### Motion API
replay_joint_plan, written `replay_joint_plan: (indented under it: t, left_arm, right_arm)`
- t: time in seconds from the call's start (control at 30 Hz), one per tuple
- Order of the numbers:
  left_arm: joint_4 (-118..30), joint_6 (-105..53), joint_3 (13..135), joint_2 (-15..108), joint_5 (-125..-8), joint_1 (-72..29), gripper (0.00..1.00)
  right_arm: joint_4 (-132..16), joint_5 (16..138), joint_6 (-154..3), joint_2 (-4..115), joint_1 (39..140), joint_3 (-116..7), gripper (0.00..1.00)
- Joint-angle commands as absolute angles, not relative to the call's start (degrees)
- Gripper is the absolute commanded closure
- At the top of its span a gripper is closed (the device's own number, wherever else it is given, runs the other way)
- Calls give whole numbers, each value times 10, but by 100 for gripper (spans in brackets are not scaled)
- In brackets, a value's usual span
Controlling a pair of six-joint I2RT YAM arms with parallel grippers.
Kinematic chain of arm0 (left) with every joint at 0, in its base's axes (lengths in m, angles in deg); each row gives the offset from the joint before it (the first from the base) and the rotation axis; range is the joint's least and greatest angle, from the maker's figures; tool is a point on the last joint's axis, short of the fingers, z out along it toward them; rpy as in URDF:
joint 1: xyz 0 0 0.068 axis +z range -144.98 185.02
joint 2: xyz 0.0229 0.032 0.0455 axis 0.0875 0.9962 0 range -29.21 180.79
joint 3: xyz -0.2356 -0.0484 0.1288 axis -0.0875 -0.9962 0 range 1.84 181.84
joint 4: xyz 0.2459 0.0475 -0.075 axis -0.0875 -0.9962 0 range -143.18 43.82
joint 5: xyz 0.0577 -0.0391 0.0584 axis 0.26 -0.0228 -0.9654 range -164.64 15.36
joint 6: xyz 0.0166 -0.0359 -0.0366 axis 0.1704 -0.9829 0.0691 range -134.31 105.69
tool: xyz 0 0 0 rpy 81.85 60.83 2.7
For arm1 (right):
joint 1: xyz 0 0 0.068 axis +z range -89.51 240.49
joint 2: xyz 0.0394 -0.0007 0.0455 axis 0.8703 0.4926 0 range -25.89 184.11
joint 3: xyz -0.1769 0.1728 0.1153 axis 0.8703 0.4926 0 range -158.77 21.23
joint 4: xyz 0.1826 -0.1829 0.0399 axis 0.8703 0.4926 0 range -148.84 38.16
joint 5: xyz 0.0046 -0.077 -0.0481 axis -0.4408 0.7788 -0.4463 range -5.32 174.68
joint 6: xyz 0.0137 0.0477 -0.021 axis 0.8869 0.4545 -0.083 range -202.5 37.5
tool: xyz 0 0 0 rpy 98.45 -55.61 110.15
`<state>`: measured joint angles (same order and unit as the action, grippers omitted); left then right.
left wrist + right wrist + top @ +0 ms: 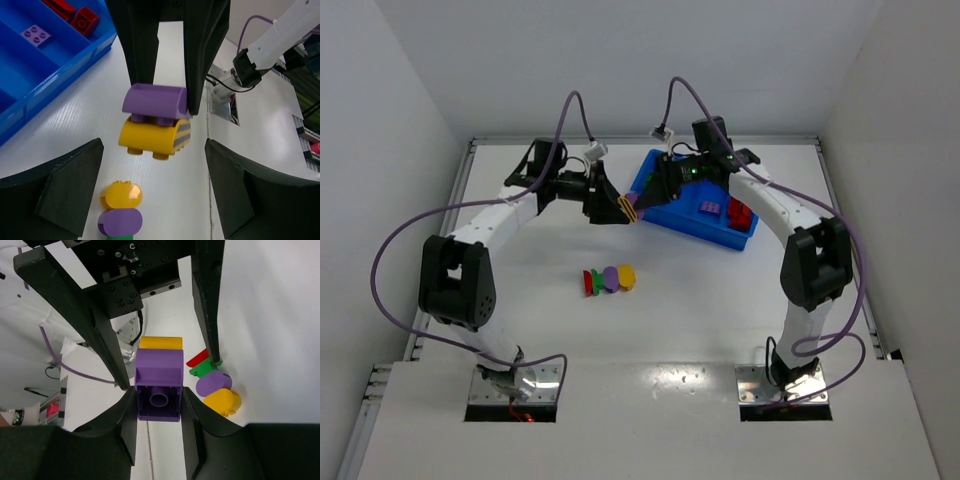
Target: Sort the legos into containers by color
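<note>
Now | right end effector (159,401) grips purple brick (159,374) | left end effector (152,147) spread

Robotics lab: white-walled encl. (620,60)

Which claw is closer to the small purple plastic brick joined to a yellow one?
Right. The right gripper is shut on the purple brick. The left gripper is open, straddling the attached yellow brick without touching it.
</note>
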<state>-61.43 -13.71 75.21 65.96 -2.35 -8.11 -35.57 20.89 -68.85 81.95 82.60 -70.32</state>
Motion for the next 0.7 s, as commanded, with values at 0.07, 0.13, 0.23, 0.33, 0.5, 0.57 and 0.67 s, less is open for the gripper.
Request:
replay_joint_plan:
  t: [0.07, 0.13, 0.23, 0.33, 0.5, 0.57, 0.67]
  left_arm:
    - [-600, -119, 801, 674, 14, -94, 15]
    - [-600, -119, 807, 680, 14, -99, 20]
    - [-600, -119, 812, 685, 20, -99, 37]
    - [-600, -119, 812, 685, 25, -99, 48]
    - [-600, -119, 807, 685, 25, -99, 75]
    - [-600, -119, 801, 685, 25, -99, 79]
    - [-600, -119, 787, 680, 25, -99, 85]
  right_arm:
    - [-390, 174, -685, 820, 833, -702, 94]
    - [-390, 174, -685, 820, 833, -702, 94]
    - [-390, 174, -685, 820, 833, -697, 94]
    - [-390, 174, -685, 820, 833, -690, 94]
    - [-395, 181, -680, 820, 820, -684, 94]
    - [-395, 186, -680, 820, 813, -684, 94]
    - [-395, 192, -680, 814, 797, -684, 94]
